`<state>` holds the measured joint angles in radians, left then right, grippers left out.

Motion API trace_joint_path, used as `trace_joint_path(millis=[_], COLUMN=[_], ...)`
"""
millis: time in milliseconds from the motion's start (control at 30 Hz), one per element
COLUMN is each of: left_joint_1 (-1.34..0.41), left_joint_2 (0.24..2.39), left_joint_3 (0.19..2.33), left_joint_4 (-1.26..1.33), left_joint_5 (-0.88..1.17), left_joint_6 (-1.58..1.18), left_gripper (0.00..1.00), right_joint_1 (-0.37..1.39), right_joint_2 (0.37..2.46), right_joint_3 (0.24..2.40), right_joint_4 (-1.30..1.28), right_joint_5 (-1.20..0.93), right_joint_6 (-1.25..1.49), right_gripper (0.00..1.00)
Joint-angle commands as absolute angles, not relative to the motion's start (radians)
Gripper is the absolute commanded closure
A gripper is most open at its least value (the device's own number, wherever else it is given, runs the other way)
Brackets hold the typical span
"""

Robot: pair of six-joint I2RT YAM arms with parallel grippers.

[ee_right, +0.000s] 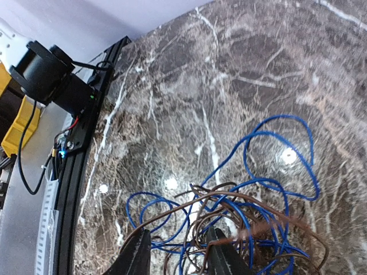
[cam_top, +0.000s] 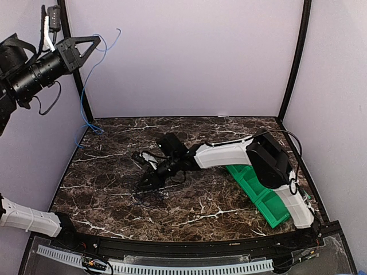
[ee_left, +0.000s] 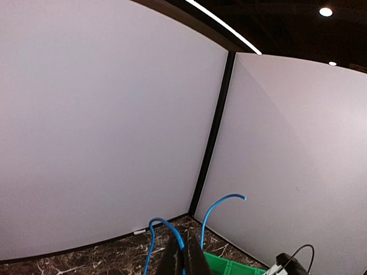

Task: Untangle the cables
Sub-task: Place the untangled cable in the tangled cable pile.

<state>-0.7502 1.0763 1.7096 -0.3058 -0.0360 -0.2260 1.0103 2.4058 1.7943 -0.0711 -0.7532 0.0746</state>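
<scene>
My left gripper [cam_top: 96, 40] is raised high at the back left and shut on a bright blue cable [cam_top: 85, 97], which hangs down the left wall to the table's back left corner. In the left wrist view the closed fingers [ee_left: 184, 258] pinch that blue cable [ee_left: 218, 209], and its free end arches above them. My right gripper [cam_top: 148, 179] is low over a tangle of cables [cam_top: 153, 186] at mid-table. In the right wrist view it [ee_right: 179, 258] is open, with blue loops [ee_right: 309, 160] and dark brown cords [ee_right: 189, 209] lying between and ahead of its fingers.
A green compartment tray [cam_top: 258, 192] lies at the right, under the right arm. Black frame posts stand at the back corners, with grey walls on three sides. The table's black front rail [ee_right: 74, 172] runs along the near edge.
</scene>
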Motion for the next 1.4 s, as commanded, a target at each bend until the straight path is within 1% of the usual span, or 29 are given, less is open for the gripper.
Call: trace_joint_path(millis=[0, 167, 433, 567, 667, 733, 800, 933, 1100, 1233, 1367], left_joint_1=[-0.753, -0.753, -0.753, -0.752, -0.752, -0.752, -0.752, -0.753, -0.752, -0.752, -0.753], left_joint_2=[1.003, 0.956, 0.954, 0.969, 0.986, 1.002, 1.021, 1.060, 1.147, 1.238, 1.311], left_joint_3=[1.612, 1.527, 1.419, 1.412, 1.411, 1.416, 1.423, 1.419, 1.442, 1.514, 1.558], left_joint_4=[-0.328, -0.349, -0.301, -0.270, -0.252, -0.251, -0.254, -0.249, -0.271, -0.330, -0.334], left_joint_5=[-0.147, -0.186, -0.168, -0.155, -0.149, -0.139, -0.129, -0.122, -0.097, -0.065, -0.024], left_joint_6=[-0.244, -0.255, -0.255, -0.247, -0.241, -0.235, -0.231, -0.231, -0.226, -0.213, -0.212], left_gripper=[1.00, 1.00, 1.00, 1.00, 1.00, 1.00, 1.00, 1.00, 1.00, 1.00, 1.00], right_joint_1=[1.004, 0.998, 0.993, 0.989, 0.969, 0.956, 0.931, 0.859, 0.740, 0.561, 0.340], right_joint_2=[2.248, 2.173, 2.016, 2.005, 1.926, 1.861, 1.804, 1.648, 1.422, 1.288, 1.194], right_joint_3=[1.822, 1.815, 1.672, 1.664, 1.547, 1.472, 1.425, 1.284, 1.117, 1.011, 0.940], right_joint_4=[-0.145, -0.230, -0.342, -0.464, -0.429, -0.398, -0.418, -0.459, -0.443, -0.398, -0.402], right_joint_5=[-0.672, -0.560, -0.370, -0.353, -0.374, -0.349, -0.346, -0.435, -0.447, -0.490, -0.595], right_joint_6=[-0.046, -0.145, -0.333, -0.409, -0.403, -0.418, -0.451, -0.522, -0.524, -0.487, -0.433], right_gripper=[0.62, 0.60, 0.55, 0.56, 0.56, 0.55, 0.55, 0.53, 0.52, 0.52, 0.52])
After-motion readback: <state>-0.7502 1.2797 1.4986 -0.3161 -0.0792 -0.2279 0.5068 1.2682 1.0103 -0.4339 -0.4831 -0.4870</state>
